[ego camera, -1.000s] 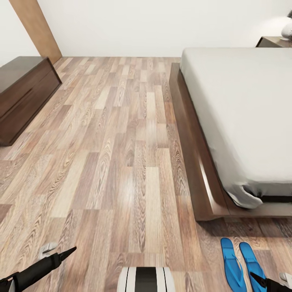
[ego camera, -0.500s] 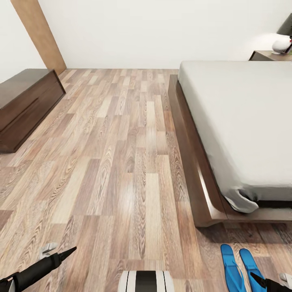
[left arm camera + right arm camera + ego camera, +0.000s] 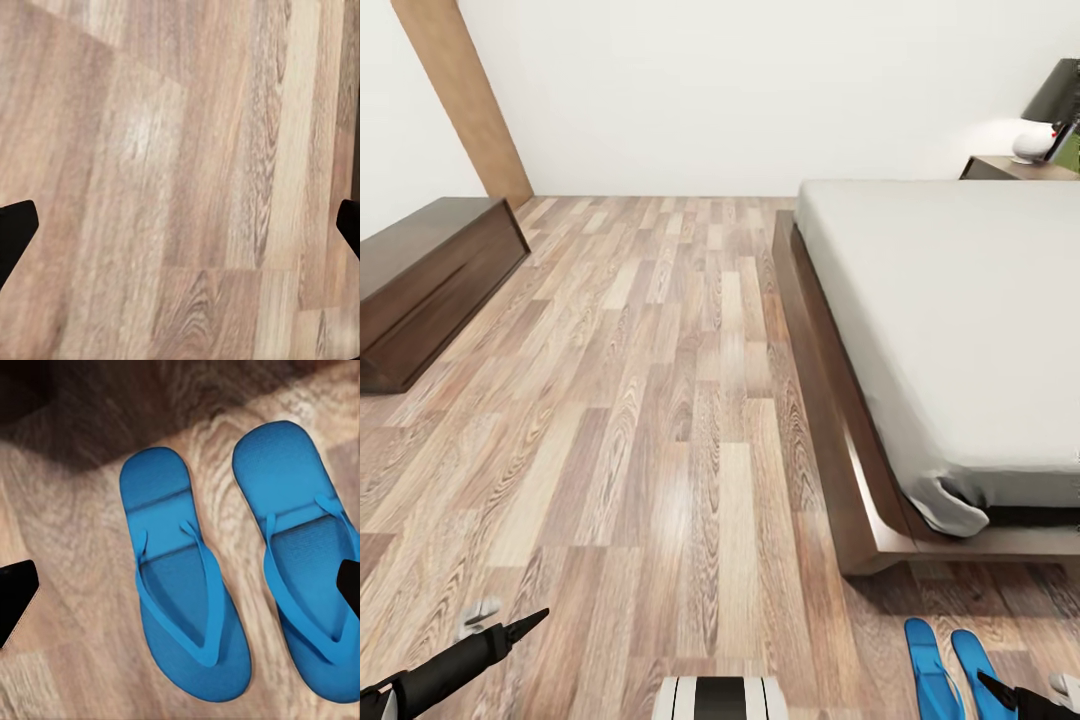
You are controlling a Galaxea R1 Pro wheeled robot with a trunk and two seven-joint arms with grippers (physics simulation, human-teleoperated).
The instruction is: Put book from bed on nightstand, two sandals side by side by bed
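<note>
The right wrist view shows both sandals [image 3: 187, 585] side by side on the floor [image 3: 180, 180]; both claws released.

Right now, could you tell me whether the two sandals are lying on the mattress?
No, both sandals lie side by side on the wood floor, not on the mattress.

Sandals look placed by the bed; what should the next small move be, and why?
Probably drive forward along the bed toward the nightstand to look for the book. Both sandals already lie side by side on the floor off the bed's corner, and the visible mattress carries no book.
</note>
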